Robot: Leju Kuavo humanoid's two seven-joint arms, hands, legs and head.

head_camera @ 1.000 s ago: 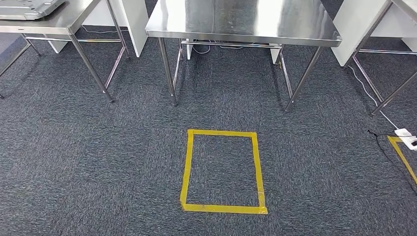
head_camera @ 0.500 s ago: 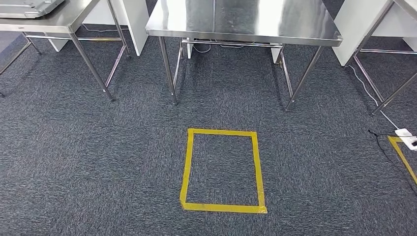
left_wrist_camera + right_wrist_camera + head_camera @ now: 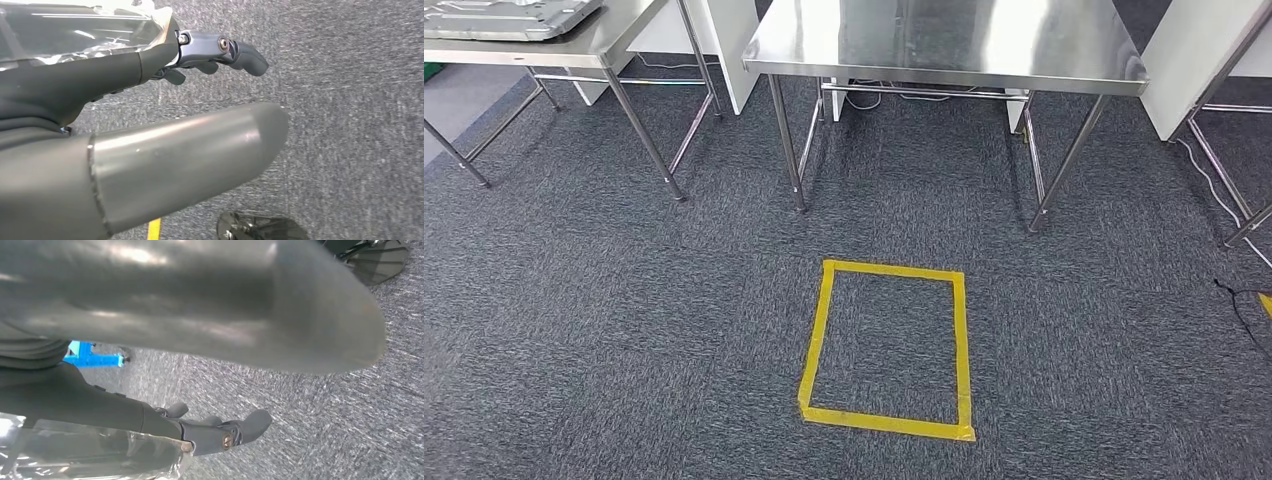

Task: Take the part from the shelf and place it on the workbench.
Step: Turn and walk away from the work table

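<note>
Dark grey carpet (image 3: 624, 330) with a yellow tape square (image 3: 816, 340) is seen in front of steel benches. A flat pressed-metal panel (image 3: 504, 18), probably the part, is lying along the left bench's (image 3: 614, 40) front edge. Left hand (image 3: 200, 50) and right hand (image 3: 210, 432) are hung down with fingers apart, nothing held. Panel is likely stiff, thin and slick, so best gripped by opposite edges.
</note>
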